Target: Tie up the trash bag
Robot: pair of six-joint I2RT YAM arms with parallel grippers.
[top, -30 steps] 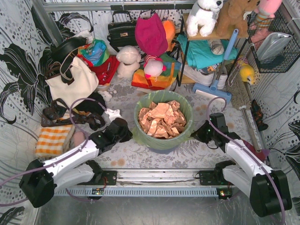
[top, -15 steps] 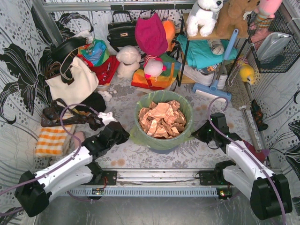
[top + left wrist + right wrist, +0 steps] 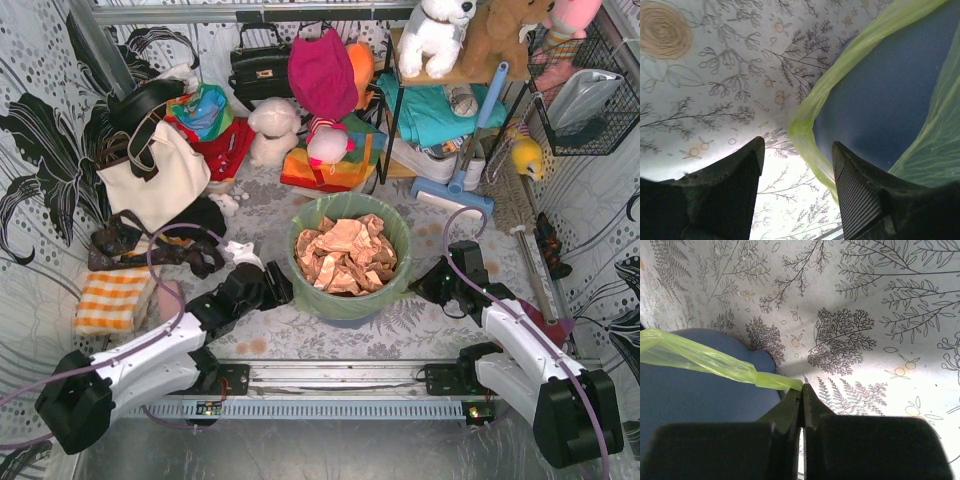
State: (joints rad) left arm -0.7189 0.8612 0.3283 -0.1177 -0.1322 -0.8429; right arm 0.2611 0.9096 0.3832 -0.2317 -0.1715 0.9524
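The trash bag (image 3: pixel 396 232), thin light-green plastic, lines a round blue-grey bin (image 3: pixel 345 305) mid-table and holds crumpled tan paper (image 3: pixel 345 255). My left gripper (image 3: pixel 281 291) is at the bin's left side, open. In the left wrist view, a folded strip of the bag's edge (image 3: pixel 807 117) runs down between the fingers (image 3: pixel 735 185), close to the right one and ungripped. My right gripper (image 3: pixel 421 285) is at the bin's right side. In the right wrist view it (image 3: pixel 802 386) is shut on a stretched corner of the bag (image 3: pixel 705 359), pulled taut off the bin (image 3: pixel 690 395).
A white tote (image 3: pixel 165 180), dark bags and an orange checked cloth (image 3: pixel 112 297) crowd the left. Stuffed toys (image 3: pixel 275 130), a black handbag (image 3: pixel 260 65), a shelf rack (image 3: pixel 430 110) and a blue mop (image 3: pixel 455 190) fill the back. A metal rail (image 3: pixel 340 375) runs along the near edge.
My left gripper has gone from shut to open and moved right, up to the bin's left side. The right arm holds still with the bag's corner in its grip.
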